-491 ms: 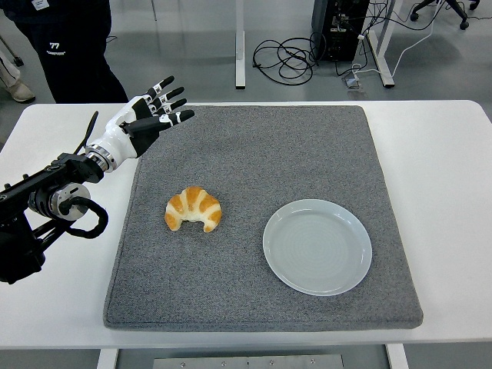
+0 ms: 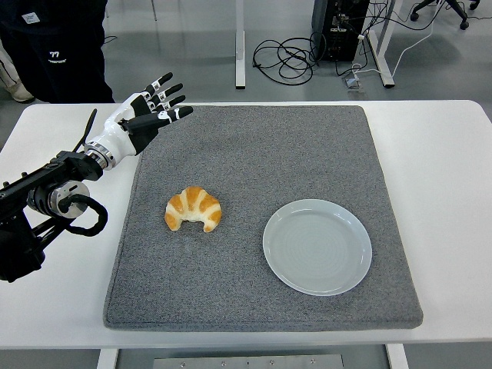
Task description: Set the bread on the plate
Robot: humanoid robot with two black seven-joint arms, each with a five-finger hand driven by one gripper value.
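Left hand (image 2: pixel 146 115) raised over the far-left corner of the grey mat (image 2: pixel 254 154), fingers (image 2: pixel 173 89) spread wide and holding nothing; black left arm (image 2: pixel 46 201) reaches in from the left edge over the white table (image 2: pixel 446 169). Bread (image 2: pixel 194 208), a croissant, lies on the mat left of centre, well apart from the hand; pale blue plate (image 2: pixel 317 246) sits to the croissant's right, near it but not touching, nothing on it. A person in dark clothing (image 2: pixel 65 46) stands behind the table's far-left corner; cables (image 2: pixel 284 58) lie on the floor beyond.
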